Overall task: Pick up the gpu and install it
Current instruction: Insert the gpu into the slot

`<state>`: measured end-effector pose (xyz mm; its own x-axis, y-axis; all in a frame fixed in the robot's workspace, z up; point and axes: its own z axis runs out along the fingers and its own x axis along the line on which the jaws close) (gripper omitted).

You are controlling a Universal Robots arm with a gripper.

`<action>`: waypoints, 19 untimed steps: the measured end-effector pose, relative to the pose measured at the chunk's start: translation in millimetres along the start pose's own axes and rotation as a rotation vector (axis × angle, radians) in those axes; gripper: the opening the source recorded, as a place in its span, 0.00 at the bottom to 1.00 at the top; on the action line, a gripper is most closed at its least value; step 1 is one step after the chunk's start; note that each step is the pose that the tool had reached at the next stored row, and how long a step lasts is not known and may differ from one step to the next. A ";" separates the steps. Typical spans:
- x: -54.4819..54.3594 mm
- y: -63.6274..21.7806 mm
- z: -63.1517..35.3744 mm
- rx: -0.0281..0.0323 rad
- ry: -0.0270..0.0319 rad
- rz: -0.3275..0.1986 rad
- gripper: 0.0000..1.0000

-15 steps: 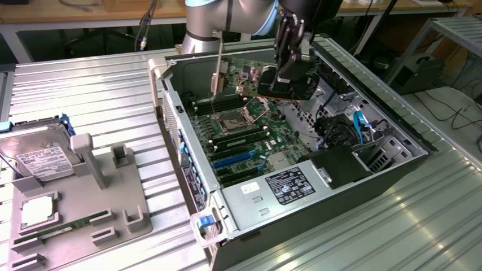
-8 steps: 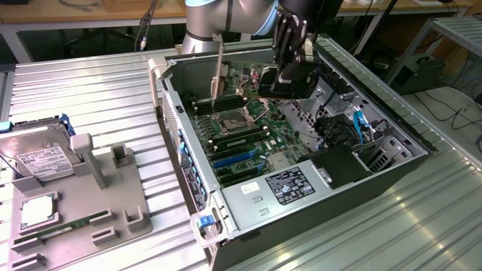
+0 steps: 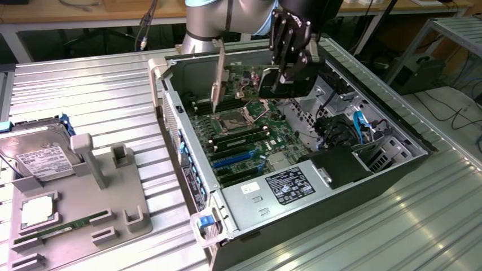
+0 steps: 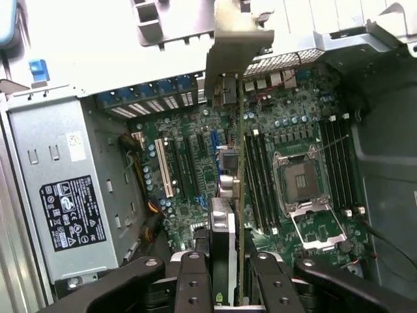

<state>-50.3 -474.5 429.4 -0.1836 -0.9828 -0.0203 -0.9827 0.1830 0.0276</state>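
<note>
The gpu hangs above the open computer case, over the motherboard. Its silver end bracket points down toward the board. My gripper is shut on the card's edge away from the bracket. The wrist view looks along the gpu edge-on, with its bracket at the far end near the case's rear slot openings. My gripper clamps the card between its black fingers. To one side of the card lie the white slot and the blue slots.
A grey holder at the exterior view's left carries a silver hard drive, a processor chip and a green memory stick. Inside the case are the power supply, the processor socket and bundled cables.
</note>
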 end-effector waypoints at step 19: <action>2.4 -0.7 3.8 -0.0019 0.0049 -0.175 0.28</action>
<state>-50.1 -476.8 425.5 -0.0099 -0.9997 -0.0201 -0.9996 0.0093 0.0260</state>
